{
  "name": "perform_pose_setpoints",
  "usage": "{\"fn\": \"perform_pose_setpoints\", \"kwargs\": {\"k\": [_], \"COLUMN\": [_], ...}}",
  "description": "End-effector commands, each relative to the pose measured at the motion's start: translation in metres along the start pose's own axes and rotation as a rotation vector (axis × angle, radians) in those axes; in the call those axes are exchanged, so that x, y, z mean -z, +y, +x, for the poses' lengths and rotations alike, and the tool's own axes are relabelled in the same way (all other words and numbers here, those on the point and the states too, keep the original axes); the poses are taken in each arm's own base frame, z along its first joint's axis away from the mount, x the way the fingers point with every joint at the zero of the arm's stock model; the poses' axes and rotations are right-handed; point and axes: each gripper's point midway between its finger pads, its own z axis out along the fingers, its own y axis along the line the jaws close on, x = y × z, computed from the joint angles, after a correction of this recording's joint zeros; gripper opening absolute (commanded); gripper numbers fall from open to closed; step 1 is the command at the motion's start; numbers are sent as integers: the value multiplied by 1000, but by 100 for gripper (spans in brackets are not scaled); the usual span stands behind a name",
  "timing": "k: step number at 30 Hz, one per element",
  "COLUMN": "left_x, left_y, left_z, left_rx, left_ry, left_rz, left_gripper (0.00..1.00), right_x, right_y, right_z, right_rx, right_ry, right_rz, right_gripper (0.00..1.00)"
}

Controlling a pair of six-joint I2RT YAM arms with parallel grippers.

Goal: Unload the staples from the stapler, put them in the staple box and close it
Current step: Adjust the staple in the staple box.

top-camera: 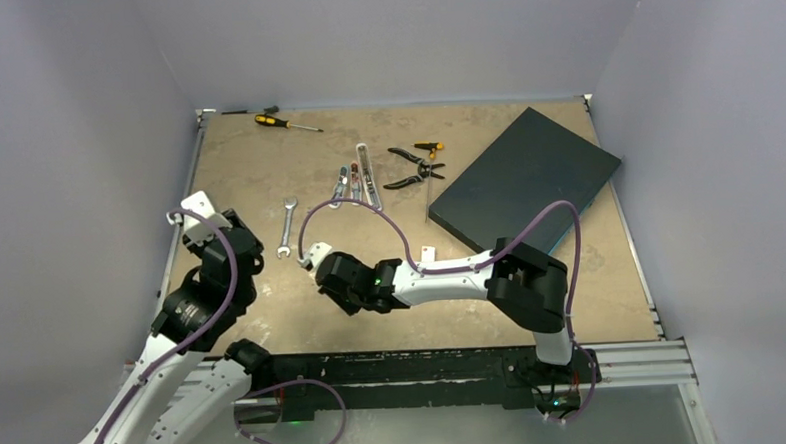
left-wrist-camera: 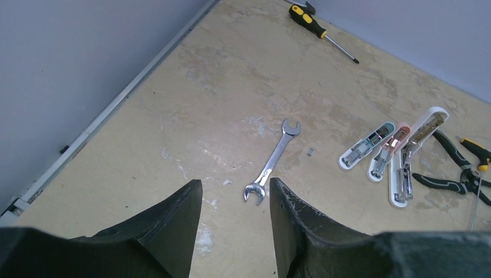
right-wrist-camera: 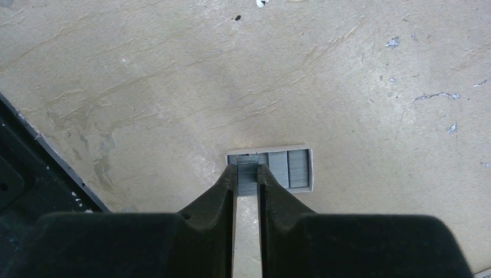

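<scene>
Three staplers lie side by side at the table's middle back: a blue one (left-wrist-camera: 366, 146), a pink one (left-wrist-camera: 389, 152) and a white one (left-wrist-camera: 412, 156) lying opened; they also show in the top view (top-camera: 355, 179). My right gripper (right-wrist-camera: 248, 169) is shut on a grey block of staples (right-wrist-camera: 248, 180) at the left end of a small white tray (right-wrist-camera: 310, 169) that holds more staple blocks (right-wrist-camera: 288, 169). In the top view that gripper (top-camera: 316, 262) is near the table's front, left of the middle, at the tray (top-camera: 318, 250). One tiny staple piece (left-wrist-camera: 310, 152) lies beside the wrench. My left gripper (left-wrist-camera: 235, 194) is open and empty above the table's left side.
A silver wrench (left-wrist-camera: 272, 162) lies just beyond my left fingers. A yellow-black screwdriver (top-camera: 285, 123) lies at the back edge. Black pliers (top-camera: 414, 169) and a small orange-handled tool (top-camera: 429, 147) lie right of the staplers. A dark slab (top-camera: 527, 181) covers the back right.
</scene>
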Motion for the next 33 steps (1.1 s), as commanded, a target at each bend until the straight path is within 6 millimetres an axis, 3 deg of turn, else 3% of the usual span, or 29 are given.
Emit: {"fn": "perform_pose_setpoints", "kwargs": {"k": [1, 10, 33], "left_x": [2, 14, 10], "left_y": [9, 38, 31], "left_z": [-11, -27, -22], "left_rx": [38, 139, 111], "left_ry": [-32, -108, -88], "left_rz": [-51, -131, -119], "left_gripper": [45, 47, 47], "right_x": [15, 9, 3], "right_y": [-3, -4, -2], "right_z": [-11, -7, 2], "right_rx": [30, 46, 75], "right_ry": [-36, -30, -13], "right_rz": [3, 9, -12], "right_gripper": [17, 17, 19]}}
